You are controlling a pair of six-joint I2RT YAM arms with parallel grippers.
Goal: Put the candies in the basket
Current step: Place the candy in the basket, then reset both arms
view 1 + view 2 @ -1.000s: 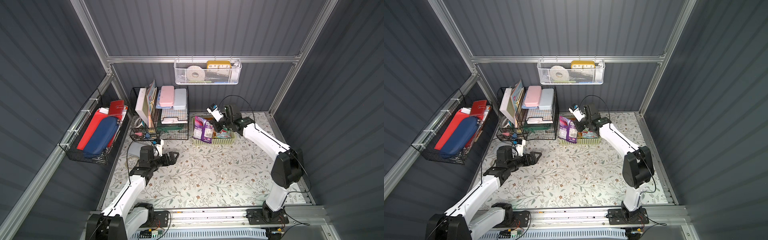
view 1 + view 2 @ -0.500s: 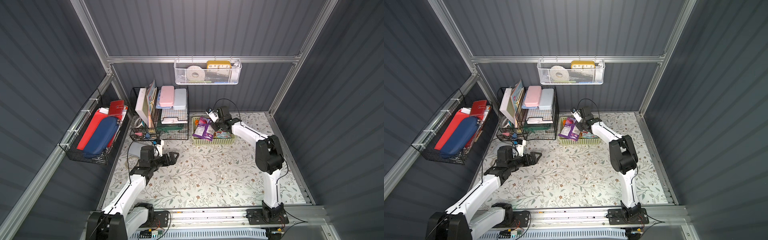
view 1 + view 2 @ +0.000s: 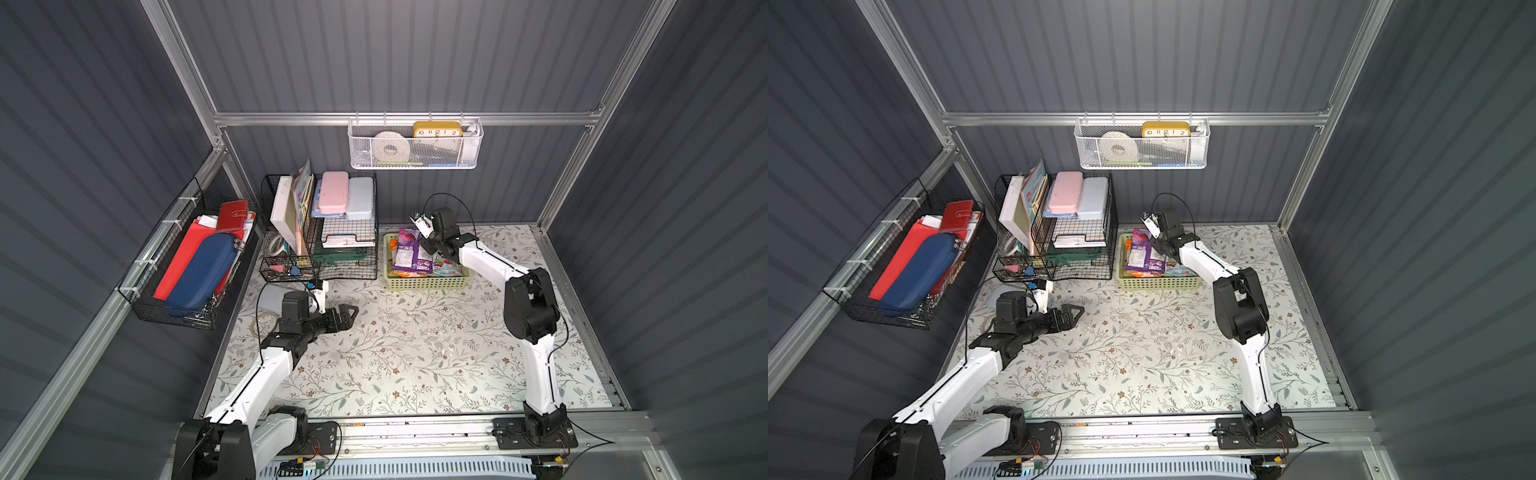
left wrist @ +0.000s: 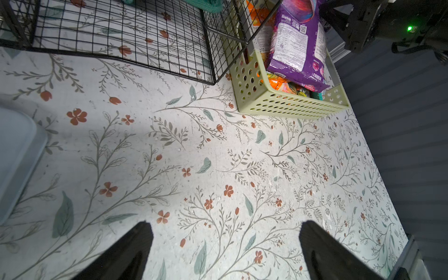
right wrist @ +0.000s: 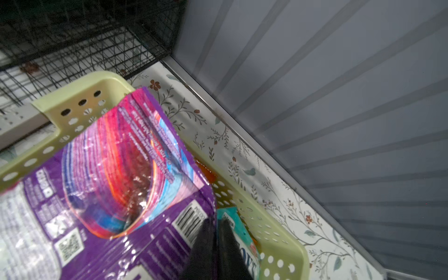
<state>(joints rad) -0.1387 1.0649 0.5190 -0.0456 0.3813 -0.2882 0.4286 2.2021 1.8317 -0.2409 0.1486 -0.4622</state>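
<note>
The pale yellow-green basket (image 3: 428, 284) (image 3: 1160, 284) stands at the back of the floral table, next to the black wire organizer. A purple candy bag (image 3: 409, 249) (image 4: 298, 43) lies tilted on top of the pile in it, its upper end over the far rim. Orange bags (image 4: 278, 82) and a teal bag (image 5: 240, 232) lie underneath. My right gripper (image 3: 427, 249) (image 5: 215, 221) hangs over the basket (image 5: 274, 242), fingers almost together on the purple bag's (image 5: 109, 194) edge. My left gripper (image 3: 351, 311) (image 4: 225, 228) stands open and empty above the bare table, left of the basket (image 4: 286, 106).
A black wire organizer (image 3: 332, 232) with books and cases stands left of the basket. A white mesh basket (image 3: 415, 145) hangs on the back wall, a black wire basket (image 3: 191, 266) on the left wall. A pale lid (image 4: 14, 157) lies near my left arm.
My right arm has folded in closer over the basket, and the purple bag has gone from upright to lying on the pile. The left arm has not moved.
</note>
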